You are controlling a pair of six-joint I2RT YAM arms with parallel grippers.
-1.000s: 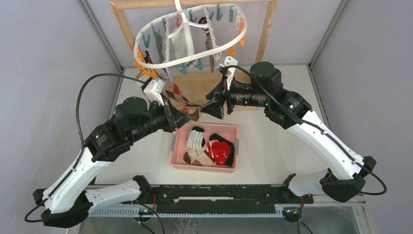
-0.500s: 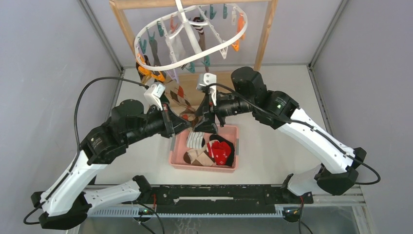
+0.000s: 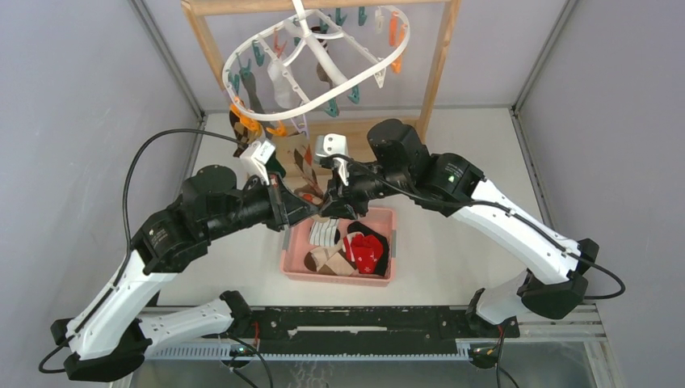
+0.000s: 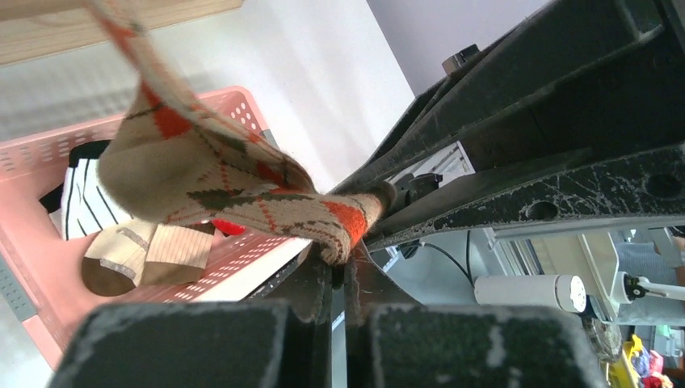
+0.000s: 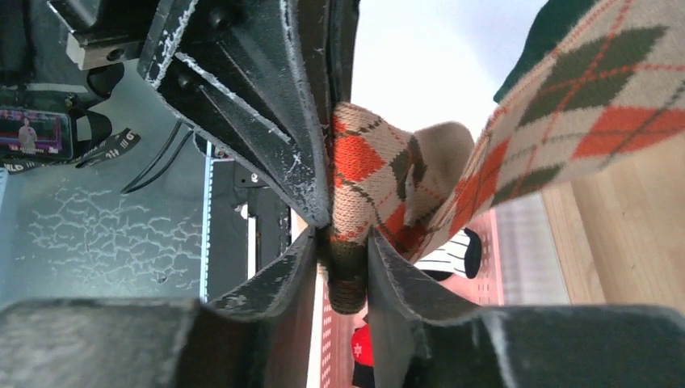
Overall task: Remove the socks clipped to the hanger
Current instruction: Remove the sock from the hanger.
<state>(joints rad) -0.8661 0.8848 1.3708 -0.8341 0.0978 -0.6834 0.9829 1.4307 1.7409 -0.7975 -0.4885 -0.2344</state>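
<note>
Your left gripper (image 4: 339,267) and right gripper (image 5: 347,267) both clamp the low end of the argyle sock (image 5: 367,174) over the pink basket (image 3: 380,212); it stretches up toward the hanger (image 3: 371,78). The next move probably calls for the left gripper to let go

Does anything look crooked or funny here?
Yes. The white hanger hangs tilted, not level. Also odd: the left gripper and the right gripper both pinch the same argyle sock above the pink basket.
</note>
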